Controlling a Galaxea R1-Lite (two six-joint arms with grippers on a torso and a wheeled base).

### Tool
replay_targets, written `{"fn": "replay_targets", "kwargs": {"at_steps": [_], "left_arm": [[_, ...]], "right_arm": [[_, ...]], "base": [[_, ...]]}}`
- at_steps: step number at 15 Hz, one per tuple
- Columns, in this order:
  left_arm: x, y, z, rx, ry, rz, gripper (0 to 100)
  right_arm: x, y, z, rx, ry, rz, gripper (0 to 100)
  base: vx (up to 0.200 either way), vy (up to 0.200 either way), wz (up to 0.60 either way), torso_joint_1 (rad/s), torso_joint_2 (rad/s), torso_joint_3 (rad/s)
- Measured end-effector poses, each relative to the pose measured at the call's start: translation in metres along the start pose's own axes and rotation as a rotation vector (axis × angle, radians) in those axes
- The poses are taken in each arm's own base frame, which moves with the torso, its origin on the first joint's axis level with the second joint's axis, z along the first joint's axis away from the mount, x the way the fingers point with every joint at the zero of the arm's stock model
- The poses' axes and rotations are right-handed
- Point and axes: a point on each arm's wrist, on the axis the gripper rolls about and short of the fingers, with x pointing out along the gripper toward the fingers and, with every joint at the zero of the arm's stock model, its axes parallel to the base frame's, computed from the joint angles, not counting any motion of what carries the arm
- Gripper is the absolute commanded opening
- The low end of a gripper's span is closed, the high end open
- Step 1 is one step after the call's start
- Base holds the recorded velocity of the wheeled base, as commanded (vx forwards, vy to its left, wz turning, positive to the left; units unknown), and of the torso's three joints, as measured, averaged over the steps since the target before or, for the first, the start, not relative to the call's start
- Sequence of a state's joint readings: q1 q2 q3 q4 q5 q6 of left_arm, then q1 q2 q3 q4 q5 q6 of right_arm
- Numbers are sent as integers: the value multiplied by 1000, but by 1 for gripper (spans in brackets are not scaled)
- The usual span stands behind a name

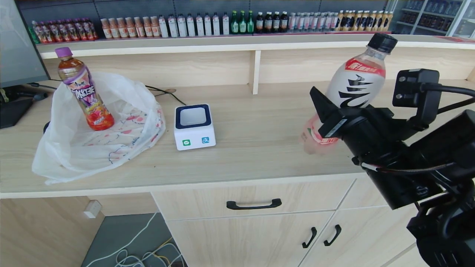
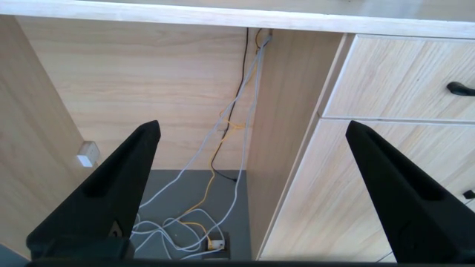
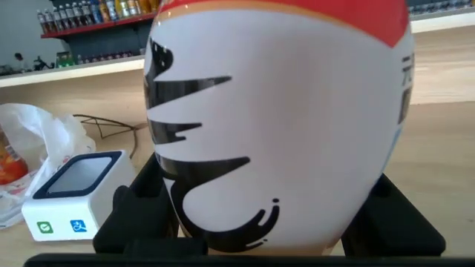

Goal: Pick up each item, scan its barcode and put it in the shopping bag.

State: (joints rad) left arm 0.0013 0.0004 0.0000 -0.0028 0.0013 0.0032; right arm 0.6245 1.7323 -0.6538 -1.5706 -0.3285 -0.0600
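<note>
Head view: the right gripper (image 1: pixel 329 119) has the bottle (image 1: pixel 356 83) clamped near its lower half, held tilted above the right end of the counter (image 1: pixel 259 148). It has a black cap, a red band, a white label with black brush strokes and pinkish liquid. The scanner (image 1: pixel 194 126) sits mid-counter, and the shopping bag (image 1: pixel 70 152) with a tea bottle (image 1: pixel 86 94) lies on the left.

Left wrist view: the left gripper (image 2: pixel 249 193) is spread wide below the counter, over cables (image 2: pixel 189 222).

Right wrist view: the white label is up close, with dark fingers (image 3: pixel 137 219) on both sides.
</note>
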Motion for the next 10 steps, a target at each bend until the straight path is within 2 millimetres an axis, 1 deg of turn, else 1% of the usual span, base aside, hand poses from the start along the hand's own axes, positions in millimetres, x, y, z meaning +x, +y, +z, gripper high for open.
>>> {"fn": "replay_targets", "kwargs": {"at_steps": [2,9,10], "left_arm": [[0,0,0,0,0,0,100],[0,0,0,-1,0,0,100],[0,0,0,-2,0,0,100]], "right_arm": [[6,1,3,6,-22,-6,0],[11,1,5,17,-41,-1,0],[11,2,5,20,-42,-1,0]], "base": [[0,0,0,0,0,0],[0,0,0,0,0,0],[0,200,0,2,-2,-2]]}}
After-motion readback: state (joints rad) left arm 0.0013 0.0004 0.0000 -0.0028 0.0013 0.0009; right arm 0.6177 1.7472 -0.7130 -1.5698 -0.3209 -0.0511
